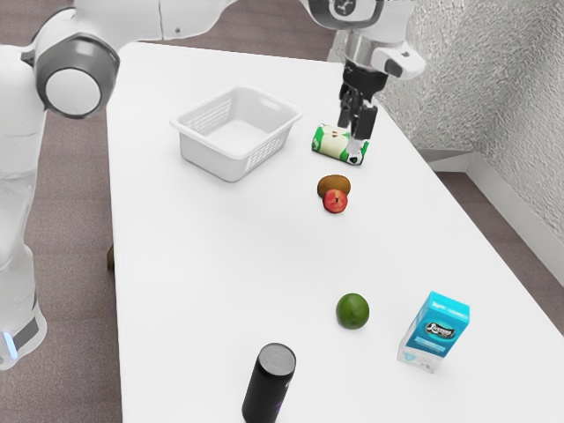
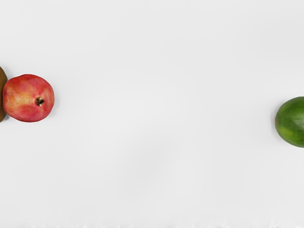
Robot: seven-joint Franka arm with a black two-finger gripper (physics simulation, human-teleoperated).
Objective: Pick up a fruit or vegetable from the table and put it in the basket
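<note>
Gripper (image 1: 355, 129) hung empty, fingers apart — red fruit (image 1: 335, 202), brown fruit (image 1: 332, 184) and green fruit (image 1: 352, 311) lay below it, on table (image 1: 220, 264) — untouched.

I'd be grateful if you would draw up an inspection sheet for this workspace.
Surface: white table, no spills seen.
Job's things: white basket, empty; brown fruit beside red fruit; green fruit apart from both.
Clutter: green-and-white can on its side; blue-and-white carton and black cylinder, both upright.
Gripper: end effector open, holding nothing, raised near the can.
Cables: nothing seen.
Surroundings: rough pale wall towards the exterior view's right; brown floor around the table.
</note>
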